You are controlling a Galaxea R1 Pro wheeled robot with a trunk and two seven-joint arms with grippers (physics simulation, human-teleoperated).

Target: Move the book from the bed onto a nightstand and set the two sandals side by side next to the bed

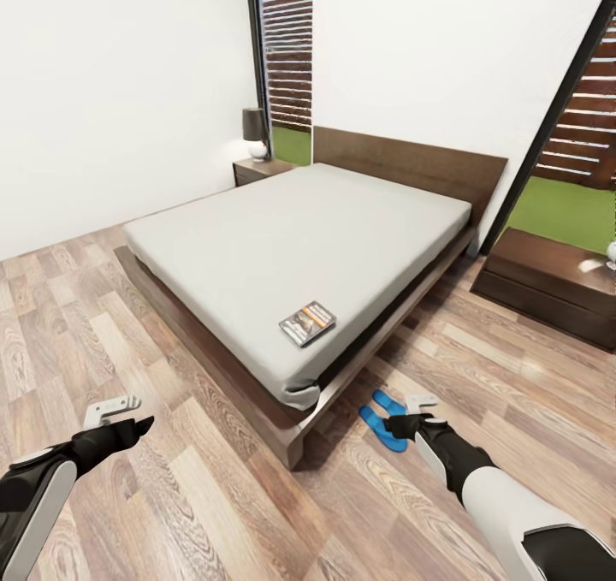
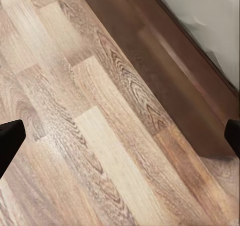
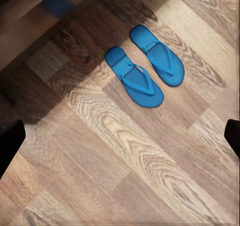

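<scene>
Book (image 1: 307, 323) is lying on the bed's (image 1: 257, 222) grey mattress by its near corner. Two blue sandals (image 3: 145, 66) are sitting side by side on the wood floor (image 1: 214, 495) just right of that corner. Both the left gripper (image 1: 115, 418) and right gripper (image 1: 411, 414) are hovering spread wide, gripping nothing.

Right gripper (image 1: 413, 416) overlaps the two sandals (image 1: 382, 416) in head view, hiding the ends nearest it. Book (image 1: 307, 323) cover text too small to read. Nightstand (image 1: 554, 283) right of the bed (image 1: 299, 247) is cut by the pic edge; white object (image 1: 612, 254) on it only partly in frame, can't ID. Far nightstand (image 1: 259, 169) by the headboard is mostly in plain view. In both wrist views, fingers (image 2: 10, 140) (image 3: 10, 143) show as dark tips at the edges, rest cut off. Bed frame (image 3: 30, 11) beside the sandals (image 3: 145, 66) is blurred, in shadow.
</scene>
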